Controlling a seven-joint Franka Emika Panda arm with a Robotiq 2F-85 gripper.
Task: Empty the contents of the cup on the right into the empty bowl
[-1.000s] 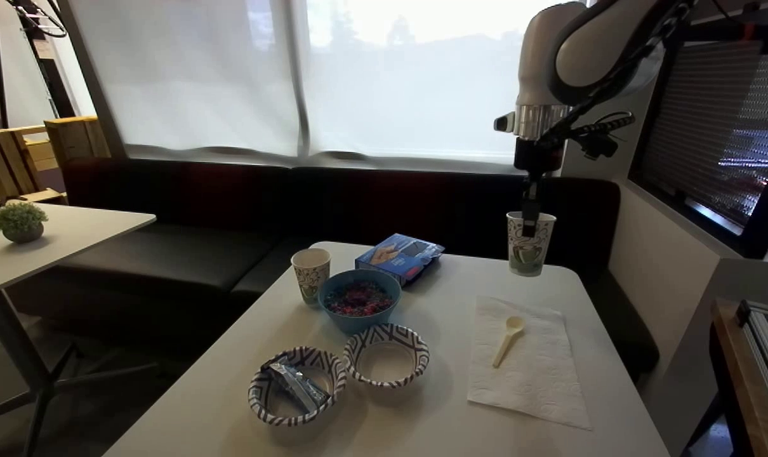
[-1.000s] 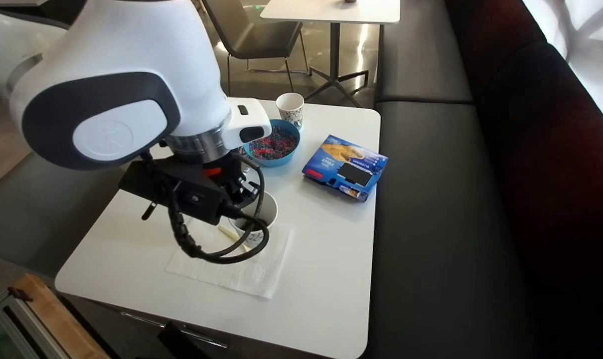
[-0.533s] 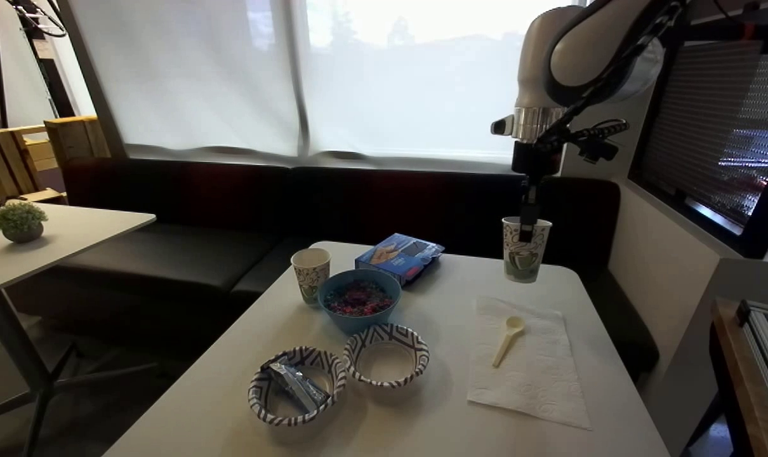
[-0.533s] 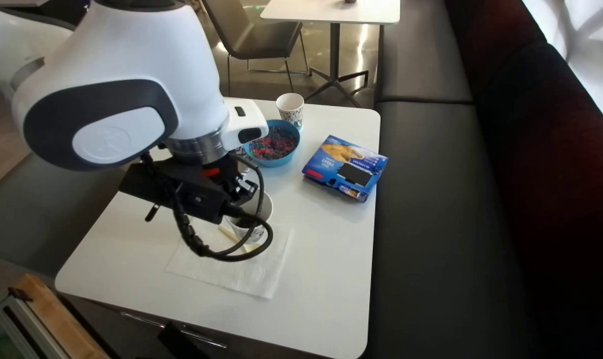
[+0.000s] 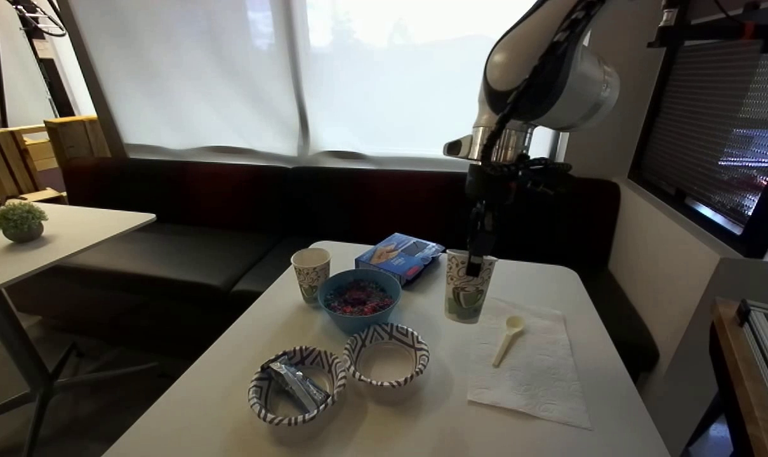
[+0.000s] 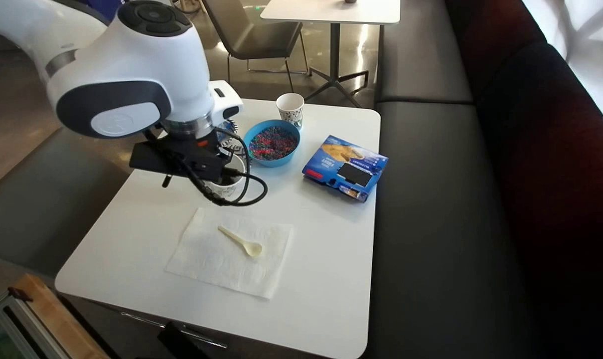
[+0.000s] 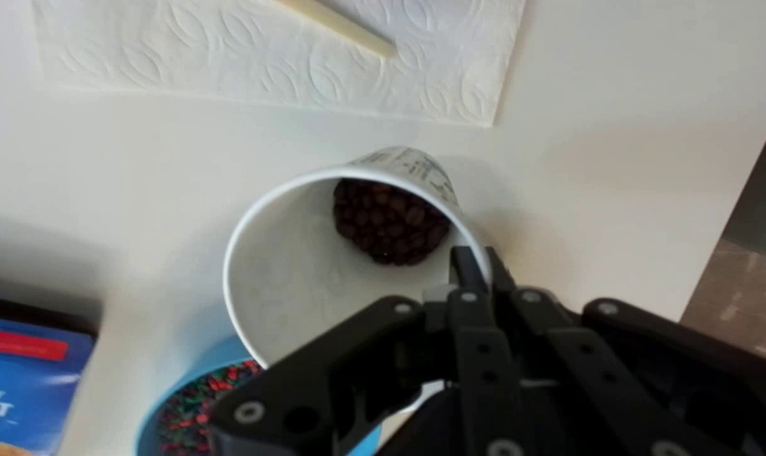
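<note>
My gripper (image 5: 476, 265) is shut on the rim wall of the cup (image 5: 464, 298), one finger inside and one outside. The cup is white with a green and brown print and looks upright, held off the table. In the wrist view, the cup (image 7: 282, 272) has dark brown beans at its bottom, and the gripper (image 7: 478, 269) pinches its rim. The empty bowl (image 5: 387, 367), white with dark stripes, stands on the table left of the cup and nearer the camera. In an exterior view the arm and gripper mostly hide the bowl (image 6: 240, 147).
A blue bowl (image 5: 349, 320) of red and dark pieces touches or nearly touches the empty bowl. A striped bowl (image 5: 266, 409) holds silver packets. Another printed cup (image 5: 311, 277) and a blue box (image 5: 400, 255) stand behind. A napkin (image 5: 536, 381) with a spoon (image 5: 508, 343) lies right.
My gripper has carried the cup leftward and nearer the camera in an exterior view, from beyond the napkin toward the bowls. The cup stays gripped and upright. The other objects have not moved.
</note>
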